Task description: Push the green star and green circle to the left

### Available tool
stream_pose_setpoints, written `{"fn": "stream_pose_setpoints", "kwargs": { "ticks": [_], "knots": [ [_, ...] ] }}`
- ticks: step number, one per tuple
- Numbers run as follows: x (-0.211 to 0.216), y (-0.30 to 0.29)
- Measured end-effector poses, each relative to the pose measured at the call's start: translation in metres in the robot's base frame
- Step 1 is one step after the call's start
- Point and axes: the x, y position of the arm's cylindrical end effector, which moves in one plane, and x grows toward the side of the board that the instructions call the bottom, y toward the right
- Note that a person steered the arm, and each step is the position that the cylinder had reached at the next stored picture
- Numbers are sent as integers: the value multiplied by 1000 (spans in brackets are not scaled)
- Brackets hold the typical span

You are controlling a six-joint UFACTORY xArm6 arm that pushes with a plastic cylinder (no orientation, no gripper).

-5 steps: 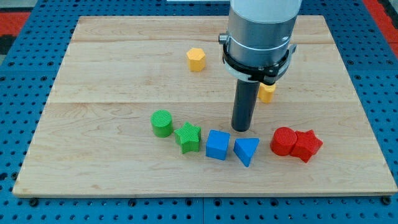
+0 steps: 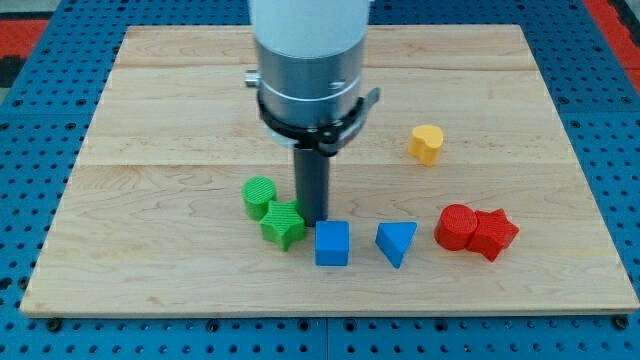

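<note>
The green circle sits on the wooden board left of centre, low down. The green star lies just below and right of it, touching or nearly touching it. My tip stands right against the star's right side, just above the blue cube. The arm's grey body hides the board above the tip.
A blue triangle lies right of the blue cube. A red circle and a red star touch at the lower right. A yellow heart-like block sits right of centre. The yellow hexagon is hidden behind the arm.
My tip has moved left from above the blue triangle to the star's right side. The green star and the blue cube have shifted left; the star now crowds the green circle.
</note>
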Motion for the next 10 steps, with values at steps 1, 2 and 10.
{"fn": "stream_pose_setpoints", "kwargs": {
  "ticks": [1, 2, 10],
  "knots": [
    [-2, -15],
    [-4, -12],
    [-3, -29]
  ]
}}
